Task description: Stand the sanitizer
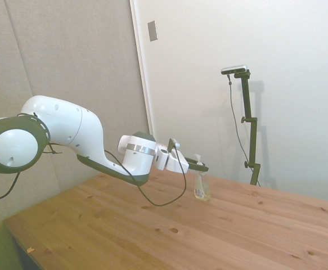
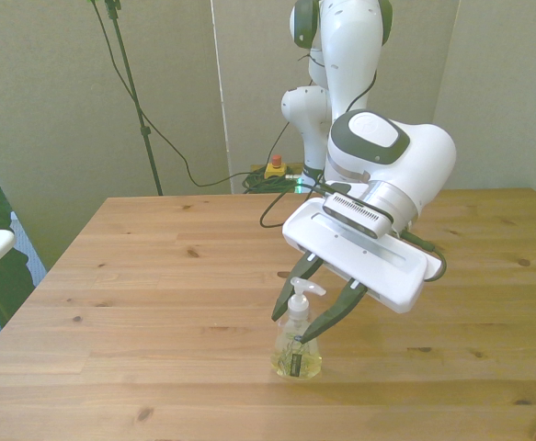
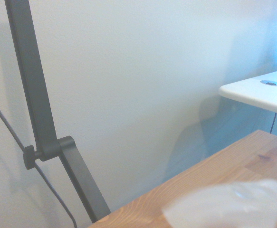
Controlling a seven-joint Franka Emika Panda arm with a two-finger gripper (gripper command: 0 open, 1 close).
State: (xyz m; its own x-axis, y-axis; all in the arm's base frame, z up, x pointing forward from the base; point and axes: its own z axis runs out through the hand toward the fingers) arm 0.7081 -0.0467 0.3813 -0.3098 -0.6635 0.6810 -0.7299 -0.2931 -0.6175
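Sanitizer (image 2: 297, 344) stands upright on the bench (image 2: 157, 276), low centre of the front view. Fingers (image 2: 289, 292) are spread on either side of its pump, seemingly touching nothing.

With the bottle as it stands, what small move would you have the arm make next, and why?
Probably draw the tool straight back toward the arm. The sanitizer stands upright on the table, and the fingers are spread to either side of its pump, seemingly clear of it. A level retreat should avoid brushing the pump and tipping the bottle.
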